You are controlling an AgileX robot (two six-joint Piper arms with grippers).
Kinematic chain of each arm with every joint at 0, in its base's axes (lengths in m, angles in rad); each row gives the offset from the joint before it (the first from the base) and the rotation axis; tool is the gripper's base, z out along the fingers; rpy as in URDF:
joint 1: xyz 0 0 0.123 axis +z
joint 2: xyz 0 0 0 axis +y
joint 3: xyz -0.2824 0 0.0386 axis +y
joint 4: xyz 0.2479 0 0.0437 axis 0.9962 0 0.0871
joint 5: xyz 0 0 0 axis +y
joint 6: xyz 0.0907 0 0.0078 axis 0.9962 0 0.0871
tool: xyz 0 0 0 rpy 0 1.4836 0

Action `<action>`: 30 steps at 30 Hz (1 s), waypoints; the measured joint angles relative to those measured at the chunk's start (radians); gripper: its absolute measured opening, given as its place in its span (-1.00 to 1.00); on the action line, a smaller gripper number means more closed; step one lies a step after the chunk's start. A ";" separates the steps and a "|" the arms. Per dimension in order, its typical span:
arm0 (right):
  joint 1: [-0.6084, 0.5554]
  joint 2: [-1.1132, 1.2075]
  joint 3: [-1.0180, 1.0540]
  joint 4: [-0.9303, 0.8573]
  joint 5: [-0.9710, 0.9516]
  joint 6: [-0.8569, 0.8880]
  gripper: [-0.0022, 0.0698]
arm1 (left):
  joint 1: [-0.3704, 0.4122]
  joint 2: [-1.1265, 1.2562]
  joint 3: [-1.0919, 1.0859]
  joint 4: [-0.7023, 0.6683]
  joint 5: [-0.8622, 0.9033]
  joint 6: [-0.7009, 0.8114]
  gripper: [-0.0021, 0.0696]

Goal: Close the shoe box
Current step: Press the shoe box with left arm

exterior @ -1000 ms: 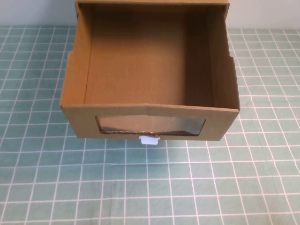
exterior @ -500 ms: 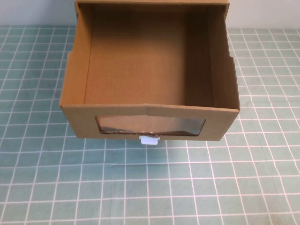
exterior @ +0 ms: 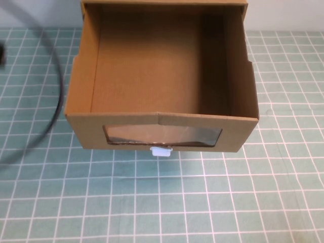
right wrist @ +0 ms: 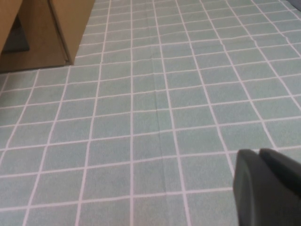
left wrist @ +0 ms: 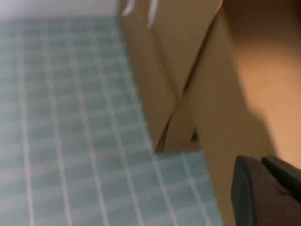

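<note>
The shoe box (exterior: 161, 132) is brown cardboard and stands in the middle of the table in the high view. Its drawer is pulled out toward me and is empty inside. The front has a wide clear window (exterior: 162, 135) with a small white handle (exterior: 161, 151) below it. My left gripper (left wrist: 261, 162) hovers beside the box's left side wall (left wrist: 221, 113), fingers together and holding nothing. Over bare mat, my right gripper (right wrist: 259, 153) is shut and empty, with a corner of the box (right wrist: 70, 23) far ahead of it. Neither gripper shows in the high view.
A black cable (exterior: 56, 91) curves over the mat left of the box, with a dark part (exterior: 1, 54) at that view's left edge. The green mat with a white grid (exterior: 162, 202) covers the table in front of the box and to both sides.
A black cable and a dark part have come into the high view at the left edge. The box has not moved.
</note>
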 joint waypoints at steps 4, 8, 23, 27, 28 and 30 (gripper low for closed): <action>0.000 0.000 0.000 0.000 0.000 0.000 -0.97 | 0.000 0.217 -0.250 -0.066 0.051 0.101 -0.96; 0.000 0.000 0.000 0.000 0.000 0.000 -0.97 | -0.024 0.417 -0.498 -0.073 0.101 0.147 -0.96; 0.000 0.000 0.000 0.000 0.000 0.000 -0.97 | -0.208 0.863 -0.954 -0.081 0.128 0.191 -0.96; 0.000 0.000 0.000 0.000 0.000 0.000 -0.97 | -0.208 0.888 -0.955 -0.083 0.135 0.191 -0.96; 0.000 0.000 0.000 0.000 0.000 0.000 -0.97 | -0.208 0.888 -0.956 -0.083 0.135 0.191 -0.96; 0.000 0.000 0.000 0.000 0.000 0.000 -0.97 | -0.208 0.888 -0.958 -0.083 0.135 0.193 -0.96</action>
